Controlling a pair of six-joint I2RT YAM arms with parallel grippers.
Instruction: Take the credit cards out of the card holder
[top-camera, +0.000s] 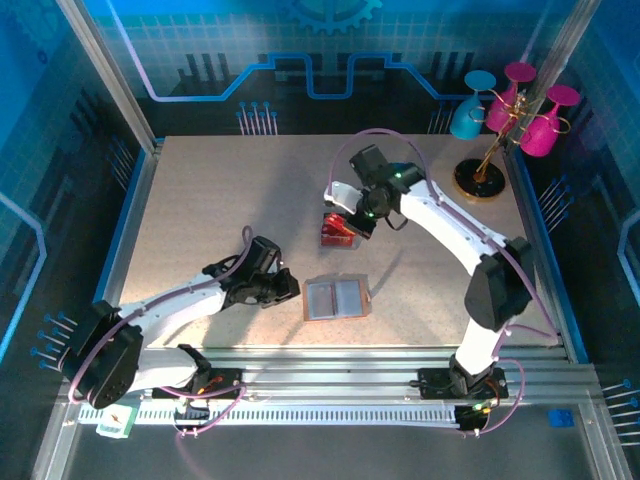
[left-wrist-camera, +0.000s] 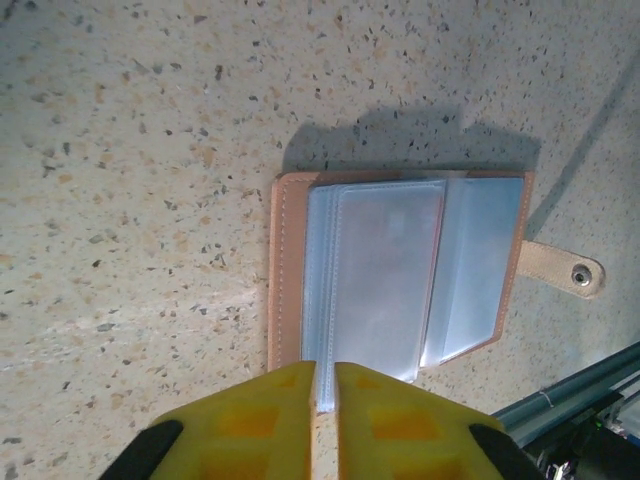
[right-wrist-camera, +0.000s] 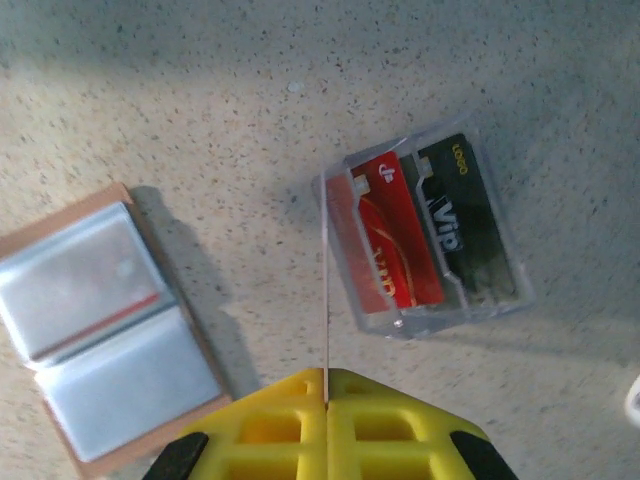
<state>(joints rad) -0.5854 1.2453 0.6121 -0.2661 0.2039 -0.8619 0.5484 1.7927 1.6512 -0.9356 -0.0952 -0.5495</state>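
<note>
The picture's bottom edge is cropping the left tool (left-wrist-camera: 323, 372), and its yellow fingers (left-wrist-camera: 260, 415) are covering the near end of the card holder's (left-wrist-camera: 288, 270) clear sleeves; they are not pinching a sleeve. A thin sliver (right-wrist-camera: 326, 300) is poking edge-on from between the right tool's (right-wrist-camera: 326, 376) closed fingers, too thin to identify. The right wrist view's left edge is cutting off the card holder.

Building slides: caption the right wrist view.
Shut right claw near clear box holding red card and black card; open wallet alongside.

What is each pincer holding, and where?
Right pincer: thin flat card, edge-on, by its near end. Left pincer: nothing, slightly open above the tan wallet's edge.
</note>
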